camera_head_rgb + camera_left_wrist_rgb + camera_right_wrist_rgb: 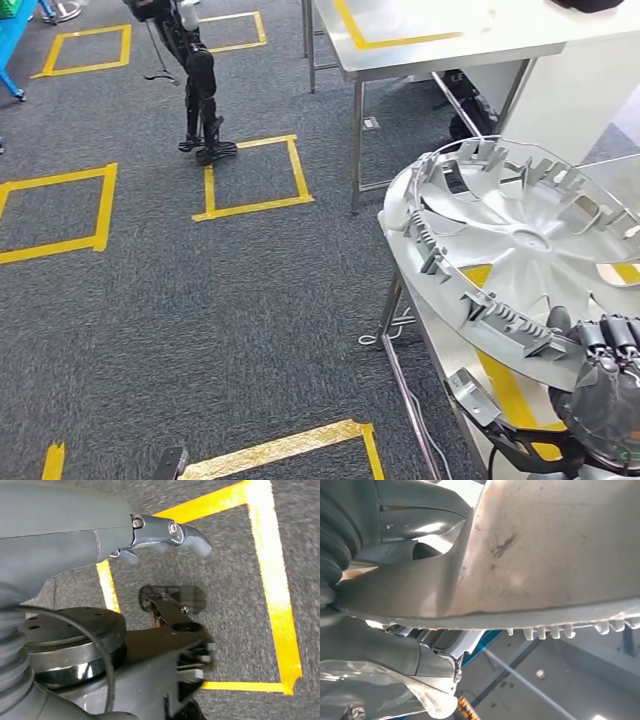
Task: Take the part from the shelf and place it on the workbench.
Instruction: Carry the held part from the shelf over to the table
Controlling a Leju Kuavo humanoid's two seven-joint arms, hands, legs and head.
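Here the right hand (604, 375) grips the silver part (521, 240) by its near rim, over the desk (445, 340); the left hand (166, 532) hangs empty, fingers apart.

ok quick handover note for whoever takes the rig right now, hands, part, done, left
Right hand: grips the near rim of the silver wheel cover, inner side up.
Left hand: holds nothing, hangs over the grey carpet with yellow tape squares.
Part: over the steel workbench with yellow tape; whether it rests on it cannot be told.
Done: part picked up and brought to the bench.
Left: set it down, let go.
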